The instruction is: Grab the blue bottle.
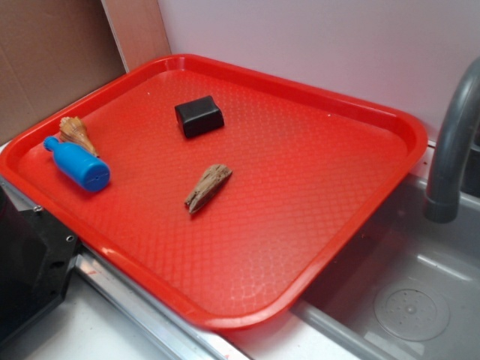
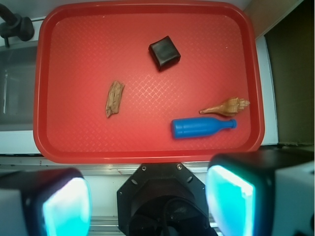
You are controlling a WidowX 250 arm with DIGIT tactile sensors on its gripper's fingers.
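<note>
The gripper (image 2: 147, 204), seen only in the wrist view as two pale blocks with glowing cyan pads (image 2: 66, 209) at the bottom edge, stands with its jaws wide apart and holds nothing. It hangs high above the near rim of the flat red plastic tray (image 2: 147, 152), short of everything on it.

The small bright-blue plastic bottle (image 2: 201, 128) lies on its side on the tray, ahead of the gripper and off to the right in the wrist view. Its long axis runs across that view, with the flat base toward the tray's middle and the narrow capped neck toward the right rim. A descent would likely need a reach forward and right, with the jaws closing across the barrel.

Just beyond the bottle, close but seemingly not touching, lies a brown spiral seashell (image 2: 226, 106). Farther from the bottle toward the tray's middle is a splintery piece of brown wood (image 2: 114, 98), and beyond that a black rounded block (image 2: 165, 52). Past the tray's far side from the bottle are a grey sink (image 1: 405, 300) and tap (image 1: 454, 142).

No labels or writing can be read anywhere.
</note>
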